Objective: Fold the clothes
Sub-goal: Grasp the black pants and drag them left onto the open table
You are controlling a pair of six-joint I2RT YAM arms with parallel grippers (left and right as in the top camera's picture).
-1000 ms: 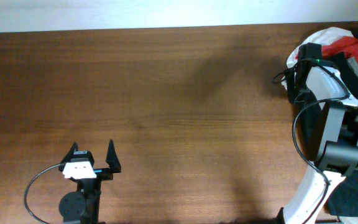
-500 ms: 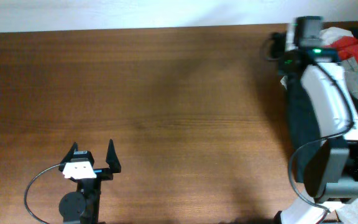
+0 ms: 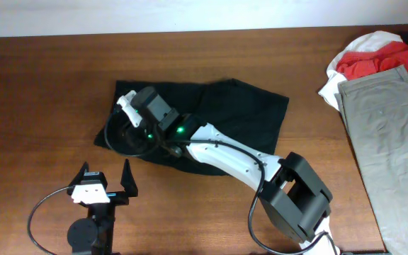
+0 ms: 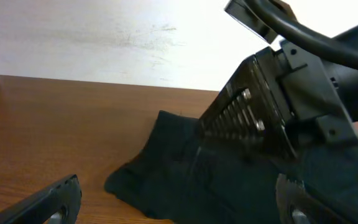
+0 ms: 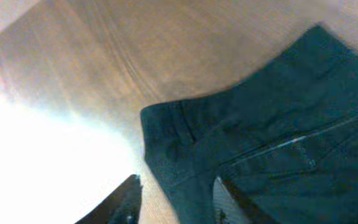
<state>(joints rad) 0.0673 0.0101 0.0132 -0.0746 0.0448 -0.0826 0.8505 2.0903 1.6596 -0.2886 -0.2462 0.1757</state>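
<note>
Fingers first: the right gripper (image 5: 176, 200) has its two fingers (image 5: 126, 200) standing one on each side of an edge of the dark cloth (image 5: 260, 137). The cloth runs into the gap between them. My picture there is blurry, so I cannot tell if they are squeezing the cloth or only sitting around it. Just past those fingers I see a band along the cloth's edge. A bit further out there is a thin line like a zip. Beyond the edge is bare brown table (image 5: 135, 50).

From above, the dark cloth lies spread out on the table. The right arm (image 3: 225, 152) reaches across the top of it.

The left gripper (image 3: 106, 178) has its fingers wide apart with nothing between them. The near edge of the dark cloth lies just ahead of its fingertips. In its own camera, the black wrist of the right arm hangs over the cloth further ahead.

Well away from both sets of fingers, past the right arm's base, I see a pile. It has a red cloth (image 3: 374, 60), a white cloth (image 3: 329, 88) peeking out beside it, and a grey cloth lying flat.
</note>
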